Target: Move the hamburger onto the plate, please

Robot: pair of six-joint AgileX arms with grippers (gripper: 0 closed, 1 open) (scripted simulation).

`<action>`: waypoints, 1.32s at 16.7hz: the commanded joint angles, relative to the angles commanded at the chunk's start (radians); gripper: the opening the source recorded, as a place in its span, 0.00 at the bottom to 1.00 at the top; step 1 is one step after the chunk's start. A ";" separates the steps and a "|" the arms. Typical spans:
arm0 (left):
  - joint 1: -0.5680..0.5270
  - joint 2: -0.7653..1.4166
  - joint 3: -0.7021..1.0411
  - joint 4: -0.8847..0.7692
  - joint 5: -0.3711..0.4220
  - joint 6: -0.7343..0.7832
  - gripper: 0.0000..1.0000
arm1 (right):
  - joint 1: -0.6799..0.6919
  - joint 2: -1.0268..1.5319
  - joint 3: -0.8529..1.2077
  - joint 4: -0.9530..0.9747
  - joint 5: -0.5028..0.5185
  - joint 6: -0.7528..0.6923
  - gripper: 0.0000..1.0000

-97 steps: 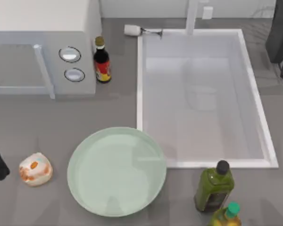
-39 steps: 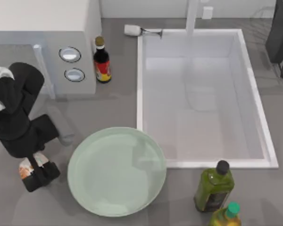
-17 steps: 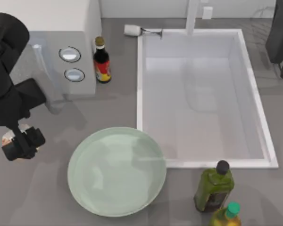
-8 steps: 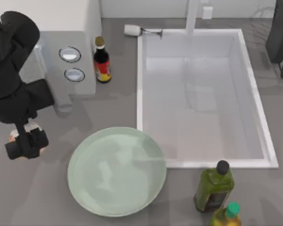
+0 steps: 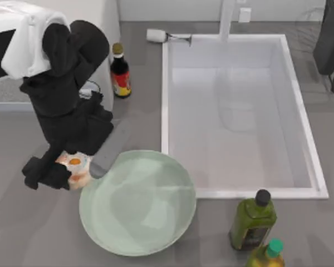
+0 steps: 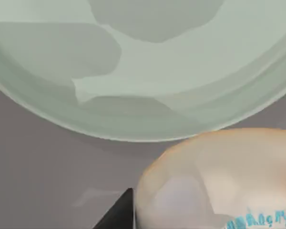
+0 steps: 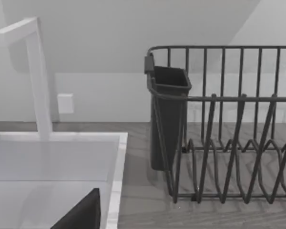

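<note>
The hamburger [image 5: 75,164], a small cream lump with orange patches, is held in my left gripper [image 5: 67,170], which is shut on it. It hangs just outside the left rim of the pale green plate [image 5: 145,211], at the front middle of the table. In the left wrist view the hamburger [image 6: 219,176] is close up, with a black finger [image 6: 118,215] beside it and the plate [image 6: 148,62] just beyond. My right arm [image 5: 329,33] is out of the top view.
A white sink [image 5: 239,111] lies right of the plate, with a faucet [image 5: 227,16] behind it. A microwave [image 5: 55,16] and a dark sauce bottle [image 5: 120,72] stand at the back left. Two oil bottles [image 5: 254,221] stand at the front right. A dish rack [image 7: 229,124] stands near the right arm.
My left gripper closed on the hamburger at the table's left and has carried it rightward, up to the plate's left rim. The right arm has stayed put.
</note>
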 joint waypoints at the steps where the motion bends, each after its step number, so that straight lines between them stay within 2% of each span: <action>1: -0.028 0.017 0.011 -0.003 0.001 0.109 0.00 | 0.000 0.000 0.000 0.000 0.000 0.000 1.00; 6: -0.158 0.082 0.062 -0.004 0.001 0.585 0.00 | 0.000 0.000 0.000 0.000 0.000 0.000 1.00; 10: -0.229 0.094 0.088 0.014 -0.002 0.817 0.00 | 0.000 0.000 0.000 0.000 0.000 0.000 1.00; 13: -0.250 0.094 0.096 0.022 -0.004 0.880 0.00 | 0.000 0.000 0.000 0.000 0.000 0.000 1.00; 18: -0.247 0.093 0.089 0.025 -0.003 0.882 0.00 | 0.000 0.000 0.000 0.000 0.000 0.000 1.00; 22: -0.248 0.124 0.030 0.124 -0.002 0.882 0.00 | 0.000 0.000 0.000 0.000 0.000 0.000 1.00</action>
